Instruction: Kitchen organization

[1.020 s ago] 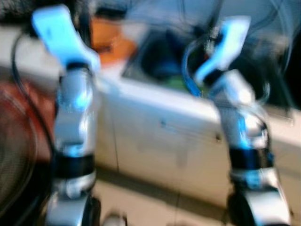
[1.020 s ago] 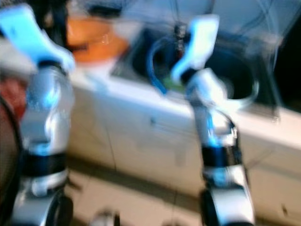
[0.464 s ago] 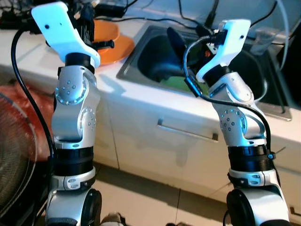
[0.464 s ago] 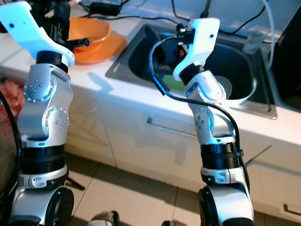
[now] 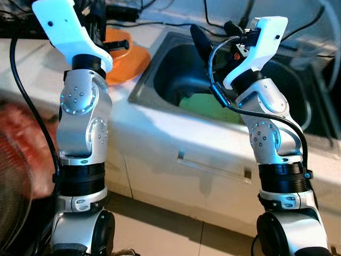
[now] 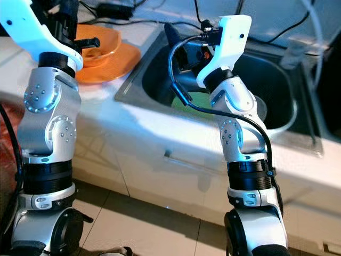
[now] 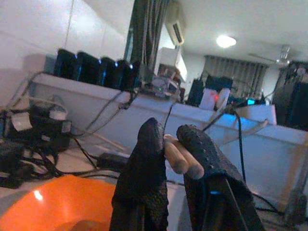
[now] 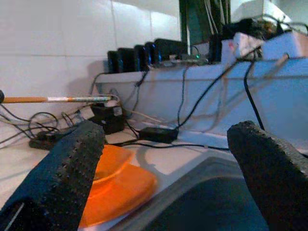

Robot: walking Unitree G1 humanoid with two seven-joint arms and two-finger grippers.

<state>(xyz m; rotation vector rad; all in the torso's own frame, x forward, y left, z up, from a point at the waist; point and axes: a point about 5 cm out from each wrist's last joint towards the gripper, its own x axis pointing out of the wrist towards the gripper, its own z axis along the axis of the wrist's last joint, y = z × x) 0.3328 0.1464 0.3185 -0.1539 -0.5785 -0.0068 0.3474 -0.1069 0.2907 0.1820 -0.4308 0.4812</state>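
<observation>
A pair of wooden chopsticks (image 7: 182, 160) is gripped between the two black fingers (image 7: 144, 163) of the left claw (image 7: 169, 159), which is closed on them. In the left wrist view the two rounded butt ends are seen pressed side by side between the finger pads, and the long axis runs roughly along the fingers. In the right wrist view the same sticks (image 8: 57, 99) are seen as one thin, nearly level line whose far part is pale or shiny, held in the air above the orange plate (image 8: 118, 187) and the cables along the wall. In the right eye view a short dark end (image 6: 88, 41) is seen projecting from the claw toward the sink side.

The left arm (image 5: 80, 106) is raised with the elbow bent, its white forearm cover (image 5: 61, 26) angled up and away, so that the claw is held over the orange plate (image 6: 106, 50) on the white tabletop (image 6: 144, 130).

The right arm (image 6: 237, 133) is bent likewise, its white wrist housing (image 6: 226, 42) held above the steel sink (image 5: 160, 69). The right claw (image 8: 168, 168) is open, its two fingers (image 8: 62, 173) set well apart, with nothing between them. A green item (image 5: 208, 106) lies in the sink basin. A drawer handle (image 5: 213, 165) is seen on the cabinet front below the tabletop.
</observation>
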